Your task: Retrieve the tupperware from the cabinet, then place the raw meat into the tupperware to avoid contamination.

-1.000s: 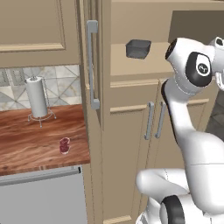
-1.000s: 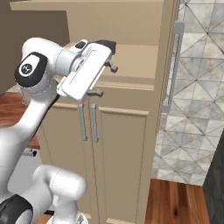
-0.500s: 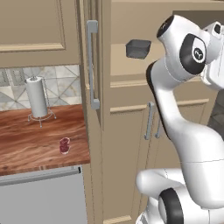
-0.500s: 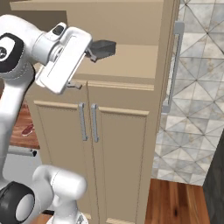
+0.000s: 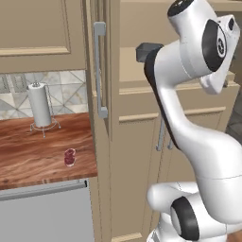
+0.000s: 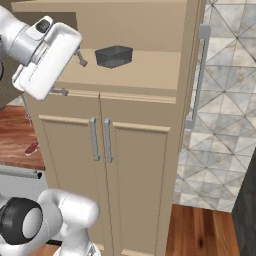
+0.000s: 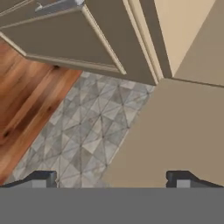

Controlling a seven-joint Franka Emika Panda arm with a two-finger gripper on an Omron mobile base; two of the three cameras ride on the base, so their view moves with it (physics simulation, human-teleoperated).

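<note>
Tupperware point(image 6: 114, 56) sits on the open cabinet point(image 6: 150, 75) shelf, untouched. Arm has swung its hand up and away over the last second; gripper point(image 7: 112, 178) jaws spread wide, empty, facing sideways. Meat point(image 5: 70, 157) waits on counter point(image 5: 28, 156). Reach not yet started.

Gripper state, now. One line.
Gripper: open, jaws wide apart, holding nothing; the tupperware sits on the cabinet shelf.
</note>
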